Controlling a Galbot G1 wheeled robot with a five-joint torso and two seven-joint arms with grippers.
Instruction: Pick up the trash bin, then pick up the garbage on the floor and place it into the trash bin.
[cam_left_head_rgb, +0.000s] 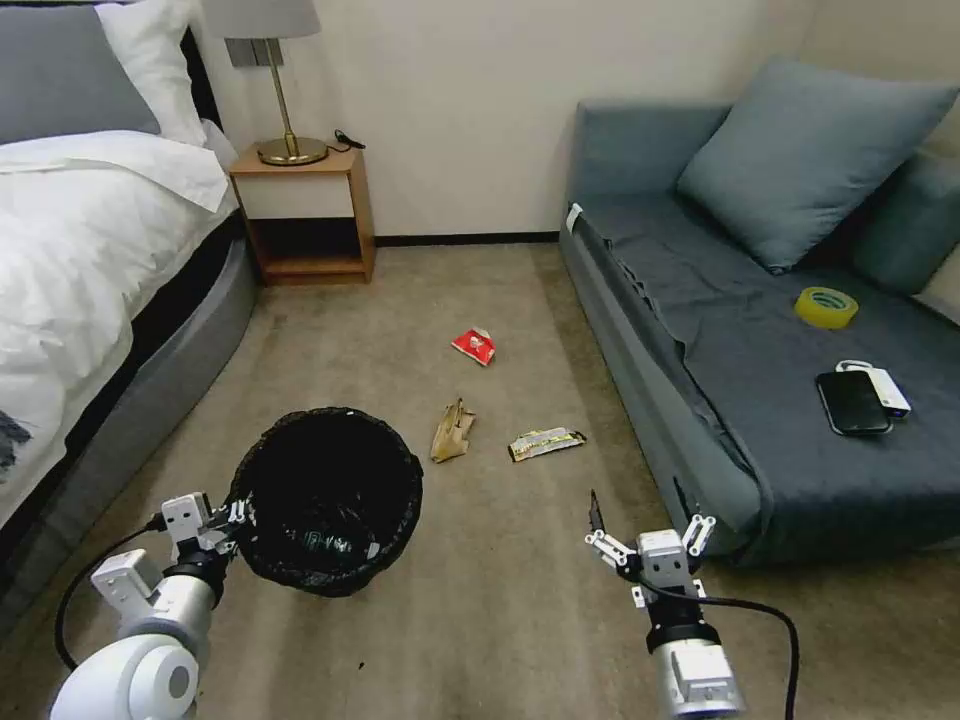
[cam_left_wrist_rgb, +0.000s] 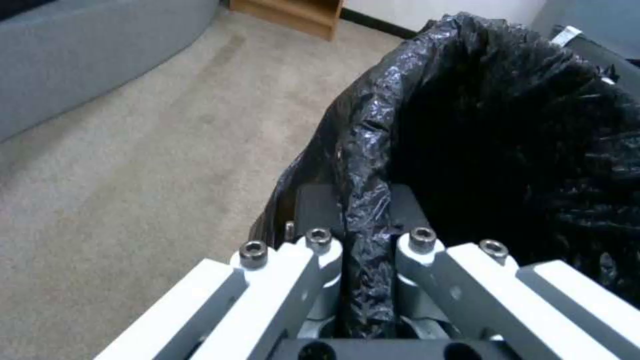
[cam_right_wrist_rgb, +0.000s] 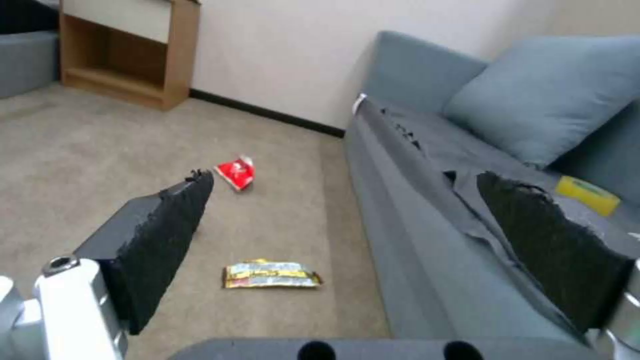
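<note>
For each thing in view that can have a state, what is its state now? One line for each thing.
Trash bin: upright, rim clamped by the left tool.
Right tool: open, empty, above the carpet.
Red-and-white packet: on the carpet.
Brown paper bag: crumpled, on the carpet.
Gold-yellow wrapper: flat on the carpet.

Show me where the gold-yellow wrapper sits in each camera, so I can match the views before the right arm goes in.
Head view: the gold-yellow wrapper lies flat on the carpet, between the brown paper bag and the sofa.
Left wrist view: not in this picture.
Right wrist view: the wrapper lies on the carpet ahead of the open right gripper.
Shared landmark: the red-and-white packet, farther out on the carpet.
</note>
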